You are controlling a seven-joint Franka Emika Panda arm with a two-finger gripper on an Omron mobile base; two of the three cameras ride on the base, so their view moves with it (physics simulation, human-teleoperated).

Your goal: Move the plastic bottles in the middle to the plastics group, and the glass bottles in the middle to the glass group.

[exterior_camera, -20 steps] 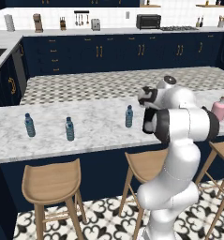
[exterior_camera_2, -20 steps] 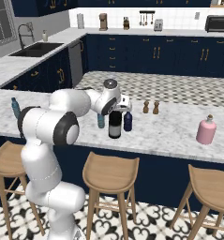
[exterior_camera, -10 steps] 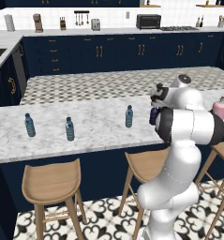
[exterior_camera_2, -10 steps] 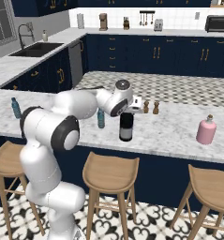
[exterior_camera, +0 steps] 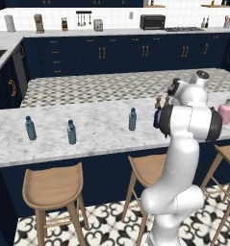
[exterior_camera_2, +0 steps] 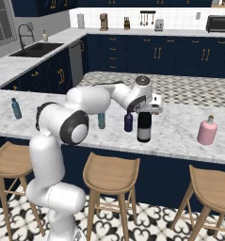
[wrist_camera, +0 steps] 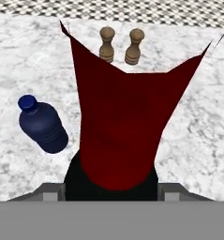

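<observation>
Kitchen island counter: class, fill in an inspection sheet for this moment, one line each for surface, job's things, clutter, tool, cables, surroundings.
Surface: marble counter, stools below.
Job's things: wine bottle upright mid-counter; navy bottle beside it; water bottle in the middle; two water bottles at one end; pink bottle at the other.
Clutter: two wooden shakers.
Tool: tool down over the wine bottle's neck, which fills the gap between its fingers.
Cables: nothing seen.
Surroundings: navy cabinets, sink, toaster oven.
</observation>
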